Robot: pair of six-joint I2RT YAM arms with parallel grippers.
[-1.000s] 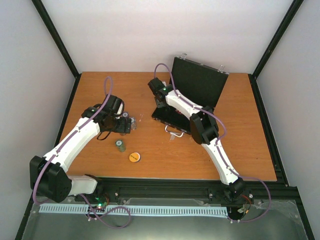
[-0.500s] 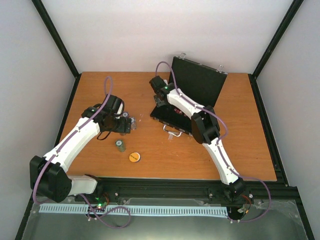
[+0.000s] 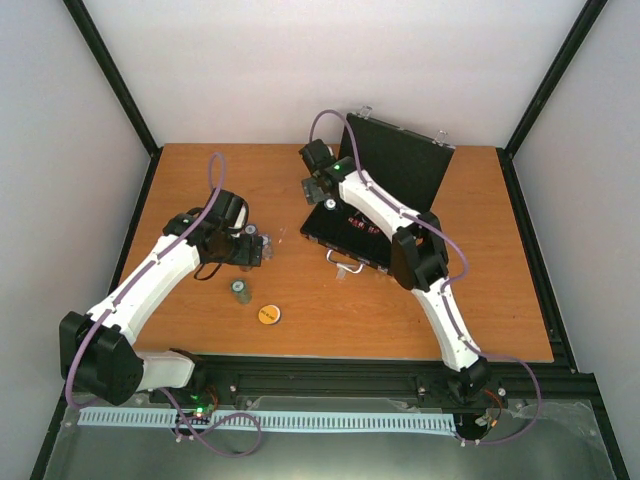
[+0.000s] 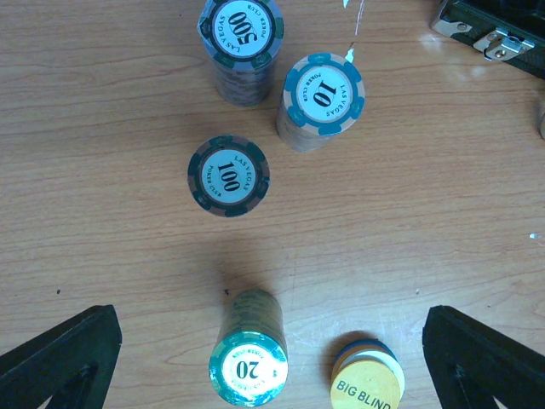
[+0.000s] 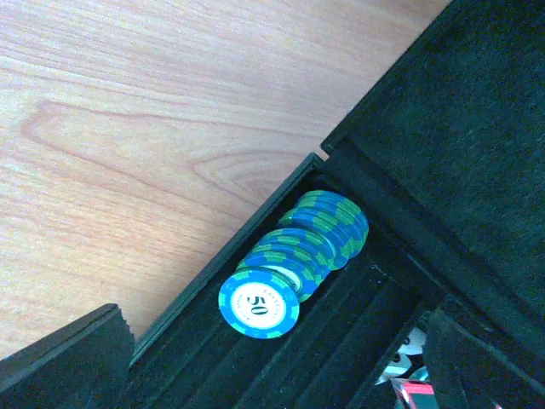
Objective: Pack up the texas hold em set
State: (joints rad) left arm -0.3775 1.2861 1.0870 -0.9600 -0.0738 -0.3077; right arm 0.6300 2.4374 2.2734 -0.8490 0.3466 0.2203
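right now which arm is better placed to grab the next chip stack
Left: the left gripper hangs open over the loose stacks, nothing between its fingers. The right gripper is at the case.

Blue chips (image 5: 295, 249) with green edge stripes, black case (image 5: 481, 111), seemingly orange disc (image 4: 368, 390)

Wood-grain worktop in a pale-walled, black-framed cell

The orange-brown worktop (image 3: 340, 315) shows clear grain and fills the middle of the overhead view. A plain pale back wall (image 3: 330, 70) rises behind it, with a slanting black post (image 3: 110, 75) at its left corner and a second post (image 3: 555, 80) at its right. Along the near edge runs a black rail (image 3: 330, 378), then a white slotted strip (image 3: 280, 420) over a grey metal sheet (image 3: 350, 455).
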